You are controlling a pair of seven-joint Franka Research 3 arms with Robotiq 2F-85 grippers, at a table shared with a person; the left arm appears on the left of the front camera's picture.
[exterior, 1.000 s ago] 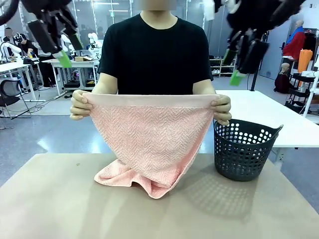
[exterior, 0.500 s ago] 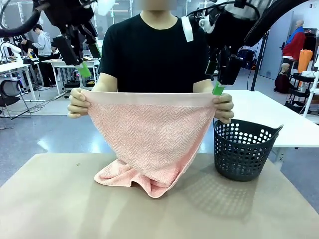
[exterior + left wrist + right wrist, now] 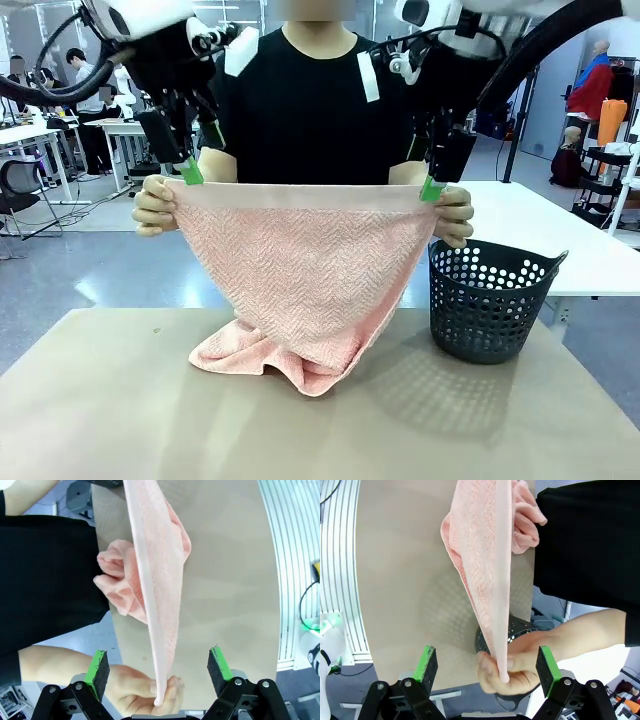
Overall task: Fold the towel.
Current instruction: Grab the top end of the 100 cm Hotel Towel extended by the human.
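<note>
A person across the table holds up the salmon-pink towel [image 3: 305, 270] by its two top corners, its hemmed edge stretched level and its lower end bunched on the table. My left gripper [image 3: 192, 172] hangs open just above the corner by the person's hand [image 3: 155, 205]. My right gripper [image 3: 431, 188] hangs open above the other corner by the other hand [image 3: 450, 215]. In the left wrist view the towel's edge [image 3: 152, 605] runs between my open green-padded fingers [image 3: 97, 667]. In the right wrist view the towel [image 3: 492, 580] and the pinching hand [image 3: 507, 667] lie between the open fingers [image 3: 426, 662].
A dark grey perforated basket [image 3: 490, 300] stands on the table's right side, close to the towel's right corner. The tan table [image 3: 110, 400] is bare on the left and in front. Another white table [image 3: 540, 225] stands behind the basket.
Both grippers have come down and inward from the top corners of the picture to just above the towel's two held corners. The person and towel have stayed nearly still.
</note>
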